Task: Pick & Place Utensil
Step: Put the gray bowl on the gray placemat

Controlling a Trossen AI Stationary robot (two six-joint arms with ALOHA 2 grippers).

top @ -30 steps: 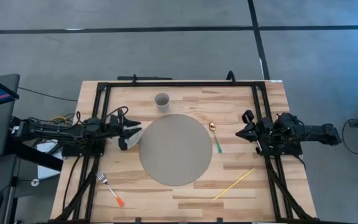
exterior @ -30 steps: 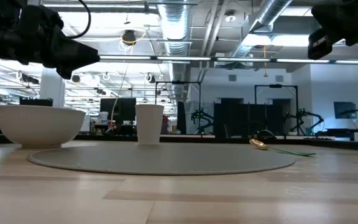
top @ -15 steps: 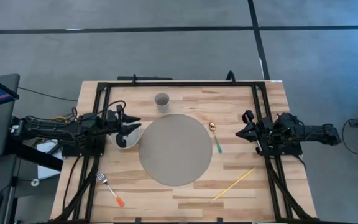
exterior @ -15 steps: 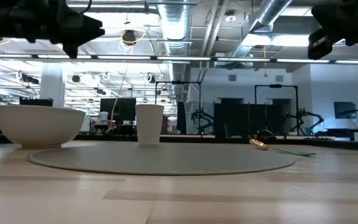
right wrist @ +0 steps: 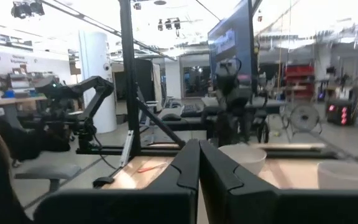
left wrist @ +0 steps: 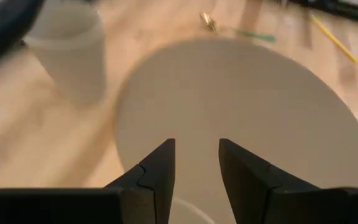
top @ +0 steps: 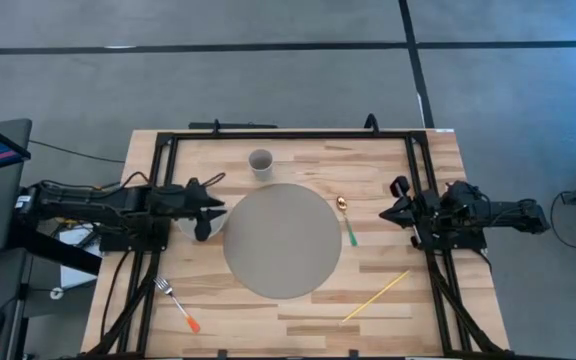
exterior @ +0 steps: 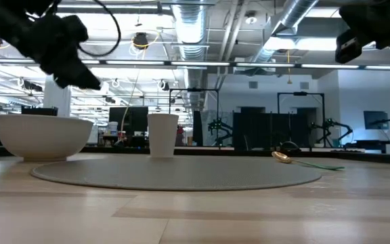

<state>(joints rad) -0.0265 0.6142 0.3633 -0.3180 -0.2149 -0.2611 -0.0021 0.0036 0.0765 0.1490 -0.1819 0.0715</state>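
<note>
Wood worktop (top: pixel 298 320) w/ a big round grey mat (top: pixel 282 240) in the middle, so I'll place everything off that. Left end effector (top: pixel 211 211) hangs over the white bowl (exterior: pixel 43 136) just off the mat's left edge, fingers (left wrist: pixel 157 171) spread w/ a clear gap, nothing in them. Right end effector (top: pixel 386 213) waits beyond the mat's right side, pressed together, empty.

Step-wise I'd say no utensil is picked up yet, so we're at the reach/approach stage. Not obvious which one is the target tbh. Next move prob needs the left arm to swing to the fork (top: pixel 177 304), below-left of the mat, drop low and pinch the thin handle flat on the wood.

Count: 1 bowl, 1 cup (top: pixel 260 162) above the mat, 1 mat, 3 utensils: orange-handled fork, green-handled spoon (top: pixel 347 220) just right of the mat, yellow stick (top: pixel 375 295) below-right.
</note>
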